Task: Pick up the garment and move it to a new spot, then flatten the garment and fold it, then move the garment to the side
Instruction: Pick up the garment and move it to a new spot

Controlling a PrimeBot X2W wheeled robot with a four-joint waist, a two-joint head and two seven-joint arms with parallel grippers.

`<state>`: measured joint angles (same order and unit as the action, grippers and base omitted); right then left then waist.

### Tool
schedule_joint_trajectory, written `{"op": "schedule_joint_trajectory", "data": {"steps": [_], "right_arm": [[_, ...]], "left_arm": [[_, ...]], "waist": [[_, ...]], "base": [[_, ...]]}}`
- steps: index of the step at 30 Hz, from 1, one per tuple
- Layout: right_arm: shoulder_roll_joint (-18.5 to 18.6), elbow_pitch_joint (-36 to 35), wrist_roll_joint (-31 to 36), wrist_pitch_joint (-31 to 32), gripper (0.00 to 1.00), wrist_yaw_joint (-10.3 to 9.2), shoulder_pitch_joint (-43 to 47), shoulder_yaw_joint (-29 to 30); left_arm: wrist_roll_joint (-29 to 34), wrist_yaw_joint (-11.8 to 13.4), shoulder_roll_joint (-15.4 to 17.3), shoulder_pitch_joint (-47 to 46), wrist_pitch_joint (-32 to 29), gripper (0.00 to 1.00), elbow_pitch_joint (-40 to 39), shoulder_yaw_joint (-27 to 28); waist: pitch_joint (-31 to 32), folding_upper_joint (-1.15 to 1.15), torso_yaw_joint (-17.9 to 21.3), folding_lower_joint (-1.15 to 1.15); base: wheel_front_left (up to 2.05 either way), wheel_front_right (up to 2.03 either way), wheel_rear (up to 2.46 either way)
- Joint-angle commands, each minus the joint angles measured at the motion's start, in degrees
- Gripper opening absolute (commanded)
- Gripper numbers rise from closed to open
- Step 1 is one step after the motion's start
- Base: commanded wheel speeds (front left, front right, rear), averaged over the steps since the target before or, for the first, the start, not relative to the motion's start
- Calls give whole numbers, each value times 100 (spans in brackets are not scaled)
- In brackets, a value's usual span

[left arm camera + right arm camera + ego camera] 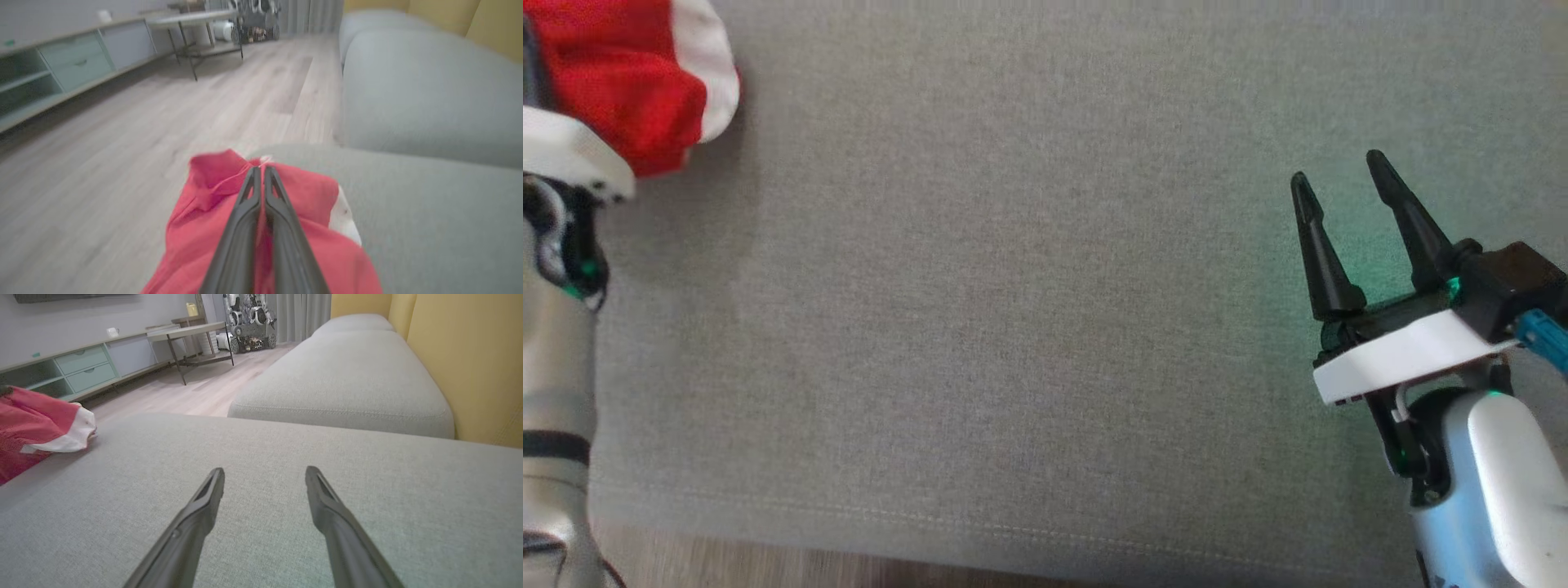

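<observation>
While the right gripper hovers with fingers spread wide over the grey sofa cushion, the left gripper has its fingers pressed together, pinching the red-and-white garment at the cushion's left edge. Beyond lie a second cushion and wooden floor.

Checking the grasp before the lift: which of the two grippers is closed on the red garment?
The left gripper: its fingers are pressed shut in the red garment. The right gripper stands wide open over the grey cushion, touching no cloth.
</observation>
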<state>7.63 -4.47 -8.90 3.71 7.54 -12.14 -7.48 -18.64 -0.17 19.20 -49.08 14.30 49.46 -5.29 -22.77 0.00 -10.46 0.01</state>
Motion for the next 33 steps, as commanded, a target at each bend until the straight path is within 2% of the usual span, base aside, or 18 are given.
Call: {"op": "schedule_joint_trajectory", "data": {"steps": [1,5,12,17,23,28,33], "right_arm": [[-58,-161,-46,-60,100,-5,86,-106],[-144,-21,-71,-152,100,-5,175,-73],[-296,169,-118,-255,100,-5,481,7],[-378,189,-141,-260,100,-5,741,40],[-434,125,-178,-230,100,-5,937,89],[-456,65,-219,-213,100,-5,893,12],[-467,59,-267,-271,100,-5,750,-59]], "left_arm": [[47,41,380,144,68,0,-286,233],[197,3,426,519,69,0,-1235,439],[379,-29,293,1439,69,0,-2764,474],[420,115,141,2346,-97,0,-3935,335],[435,292,-185,3334,-515,0,-5436,-34],[348,244,-510,3602,-821,0,-5944,-517],[338,-2,-817,3289,-909,0,-5736,-1096]], "waist": [[219,0,-11,-1],[607,0,34,-1],[1241,0,209,-1],[1564,0,436,-1],[1660,0,765,-1],[1501,0,1166,-1],[1215,0,1656,-1]], "base": [[0,0,0],[0,0,0],[0,0,0],[0,0,0],[0,0,0],[0,0,0],[0,0,0]]}}
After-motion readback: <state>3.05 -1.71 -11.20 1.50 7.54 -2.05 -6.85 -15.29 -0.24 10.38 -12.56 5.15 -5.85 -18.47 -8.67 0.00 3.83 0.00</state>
